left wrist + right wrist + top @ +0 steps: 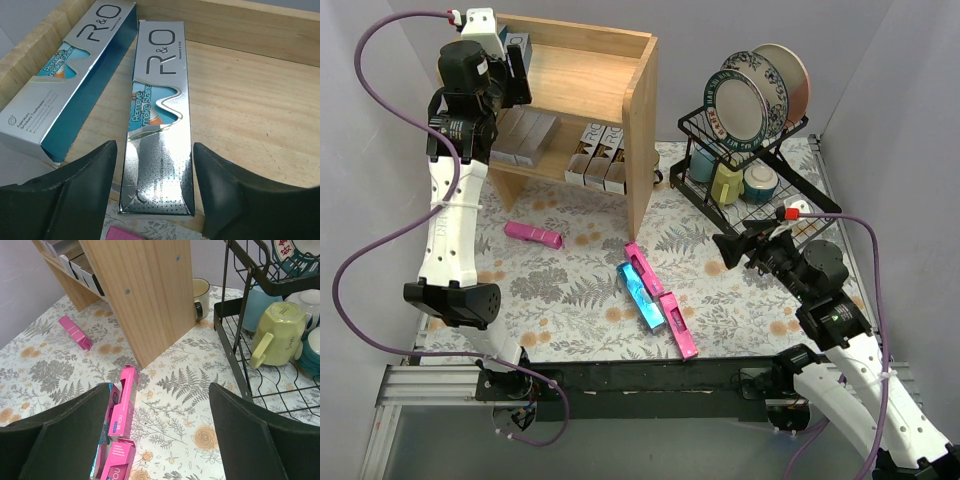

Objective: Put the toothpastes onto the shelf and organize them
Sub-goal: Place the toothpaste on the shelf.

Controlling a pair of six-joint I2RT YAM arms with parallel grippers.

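**Left arm.** You are reaching over the top tier of the shelf [590,95]. The left gripper [155,145] is standing spread around the near end of a silver-teal carton [159,100]. A strip of wood is showing between one finger and the carton, and the other finger is sitting just beside the opposite edge. You are not pinching it. The carton is lying flat on the top tier, lettering up, with its near end at the tier's edge. A second carton [75,85] of the same kind is lying just beside it, angled slightly away, next to the side rim.

**Right arm.** You are holding the right gripper [160,387] above the floral cloth [200,405]. Its fingers are spread wide with nothing between them. It is hanging near the rack [760,190], apart from the shelf.

**Lower tier.** Silver cartons [520,135] are lying at the left. Brown cartons [602,158] are sitting at the right, ends facing outward.

**Off the shelf.** Four cartons are lying on the cloth.
- A lone pink carton [533,233] is lying in front of the shelf.
- An upper pink carton [640,262], a teal carton [640,293] and a lower pink carton [678,327] are lying in a tight cluster near the foot of the shelf's right panel.
- I cannot tell whether the three are touching.
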